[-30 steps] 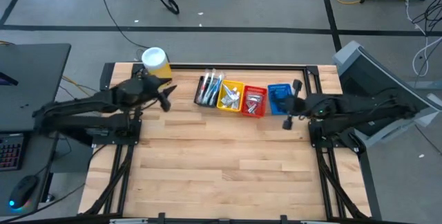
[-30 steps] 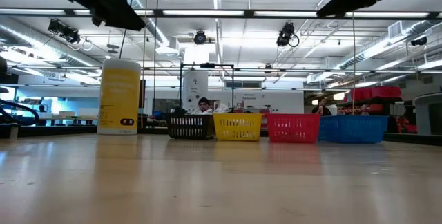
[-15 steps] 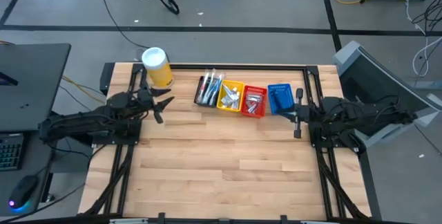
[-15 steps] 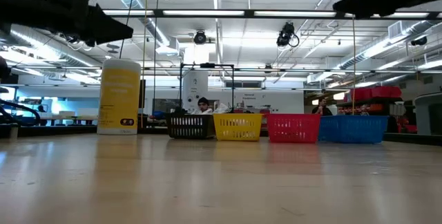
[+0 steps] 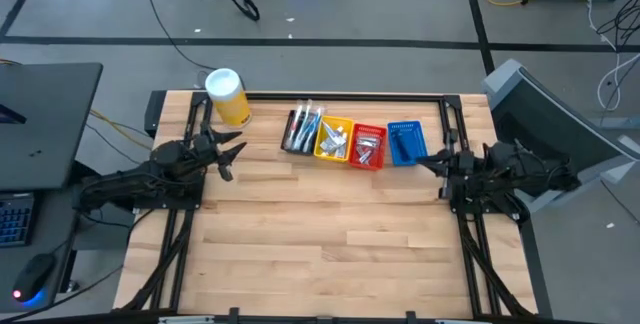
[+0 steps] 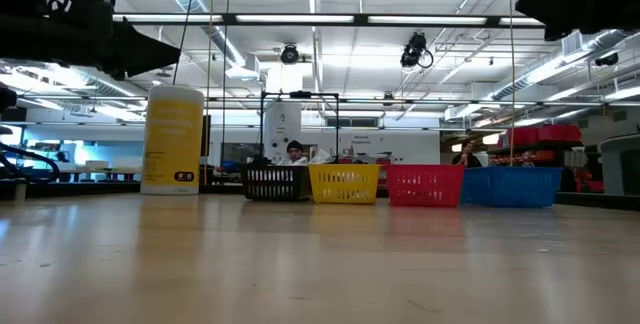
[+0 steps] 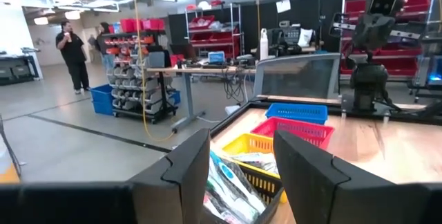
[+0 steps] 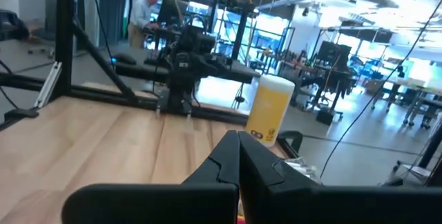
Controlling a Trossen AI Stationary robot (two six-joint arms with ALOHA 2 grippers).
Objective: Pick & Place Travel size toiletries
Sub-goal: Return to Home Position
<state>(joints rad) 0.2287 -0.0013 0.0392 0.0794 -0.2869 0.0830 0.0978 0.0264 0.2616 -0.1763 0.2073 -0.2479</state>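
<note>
**High view.** We see the travel size toiletries (image 5: pixel 335 142) sorted into four small baskets standing in a row at the far middle of the desk (image 5: pixel 320 249): black basket (image 5: pixel 287 132), yellow basket (image 5: pixel 347 126), red basket (image 5: pixel 380 132), blue basket (image 5: pixel 420 129). A yellow canister (image 5: pixel 227 97) stands at the far left. The left gripper (image 5: pixel 232 156) lies near the desk's left edge, just in front of the canister and well apart from the black basket; its fingers are spread and empty. The right gripper (image 5: pixel 424 163) lies near the right edge, just beside the blue basket; its fingers are together and hold nothing.

**Low view.** The baskets stand side by side across the far desk. Both arms are dark shapes in the upper corners; we cannot make out their fingers here.

**Left wrist view.** The fingers (image 7: pixel 186 172) stand apart with nothing between them. Beyond the gap we see toiletries (image 7: pixel 224 182) lying in the black basket, well clear of the fingertips.

**Right wrist view.** The fingers (image 8: pixel 221 165) are pressed together and empty, with the canister beyond them.
</note>
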